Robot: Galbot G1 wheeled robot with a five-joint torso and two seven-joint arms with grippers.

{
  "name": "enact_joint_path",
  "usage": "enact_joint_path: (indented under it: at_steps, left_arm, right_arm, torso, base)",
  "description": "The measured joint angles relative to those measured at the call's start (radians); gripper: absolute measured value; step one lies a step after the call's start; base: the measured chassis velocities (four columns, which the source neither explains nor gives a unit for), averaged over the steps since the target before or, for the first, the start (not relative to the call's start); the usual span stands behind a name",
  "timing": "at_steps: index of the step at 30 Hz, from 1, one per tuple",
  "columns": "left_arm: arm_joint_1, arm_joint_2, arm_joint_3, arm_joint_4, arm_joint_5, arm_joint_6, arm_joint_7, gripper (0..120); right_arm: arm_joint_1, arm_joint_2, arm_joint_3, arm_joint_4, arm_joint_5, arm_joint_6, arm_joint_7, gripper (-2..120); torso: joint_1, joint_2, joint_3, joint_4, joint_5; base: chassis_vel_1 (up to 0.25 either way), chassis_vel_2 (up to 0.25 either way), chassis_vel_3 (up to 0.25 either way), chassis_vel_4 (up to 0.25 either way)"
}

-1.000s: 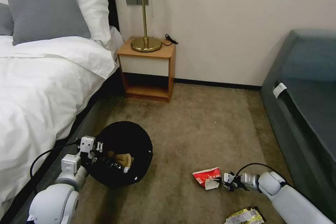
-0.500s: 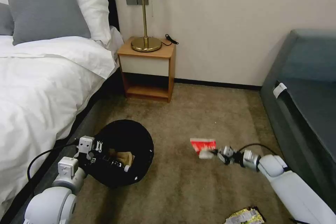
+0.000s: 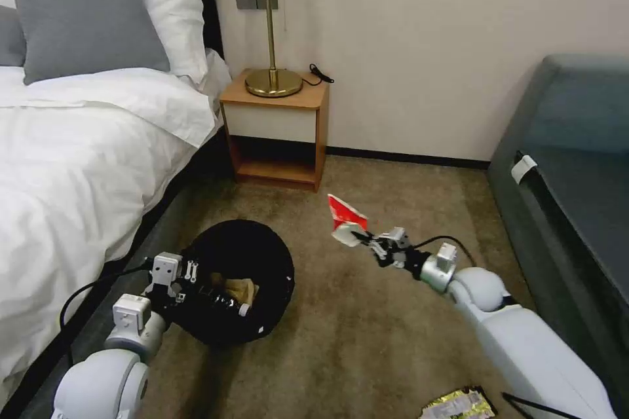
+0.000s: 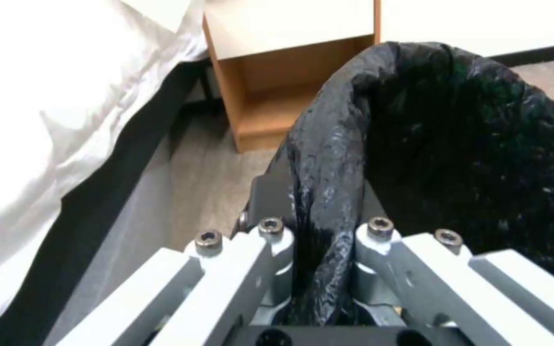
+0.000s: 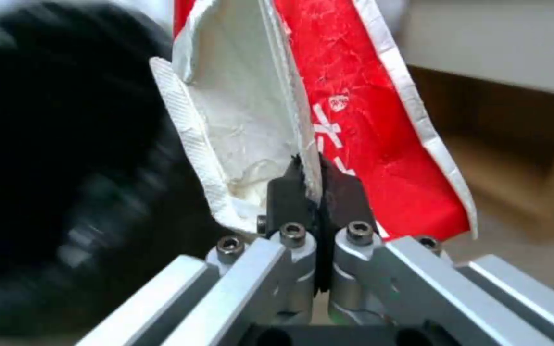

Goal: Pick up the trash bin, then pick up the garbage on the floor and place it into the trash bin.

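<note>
Now your right gripper (image 3: 364, 240), clamped on the red-and-white packet (image 3: 344, 217) standing roughly upright, has the trash bin (image 3: 262, 255) at about 8 o'clock, rim pinched by your left gripper (image 4: 323, 250), probably tilted toward it.

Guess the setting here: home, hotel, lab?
Probably a hotel-style bedroom, though it could be a staged mock-up: a made bed with white linen and grey pillows, a nightstand with a brass lamp, carpet, and a dark sofa.
</note>
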Motion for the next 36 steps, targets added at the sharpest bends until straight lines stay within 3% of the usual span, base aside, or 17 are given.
enact_joint_path:
  at_steps: [7,14,33,36]
  left_arm:
    - [0.000,-0.011,0.004,0.006,0.001,0.000,-0.004,7]
    - [-0.001,-0.025,0.008,0.004,0.001,0.000,-0.014,7]
    - [0.008,-0.060,0.016,-0.009,-0.001,-0.015,-0.012,7]
    - [0.008,-0.060,0.015,-0.006,-0.001,-0.018,-0.011,7]
  right_arm:
    - [0.005,0.041,-0.068,0.096,0.167,-0.118,-0.014,0]
    - [0.005,0.070,-0.144,0.146,0.217,-0.154,-0.019,0]
    - [0.039,0.158,-0.270,0.011,0.060,-0.110,0.014,0]
    - [0.040,0.158,-0.271,0.008,0.050,-0.107,0.019,8]
  torso:
    - [0.000,0.000,0.000,0.0000,0.0002]
    - [0.000,0.000,0.000,0.0000,0.0001]
    - [0.000,0.000,0.000,0.0000,0.0003]
    - [0.000,0.000,0.000,0.0000,0.0003]
  base:
    - [0.000,0.000,0.000,0.000]
    - [0.000,0.000,0.000,0.000]
    - [0.000,0.000,0.000,0.000]
    - [0.000,0.000,0.000,0.000]
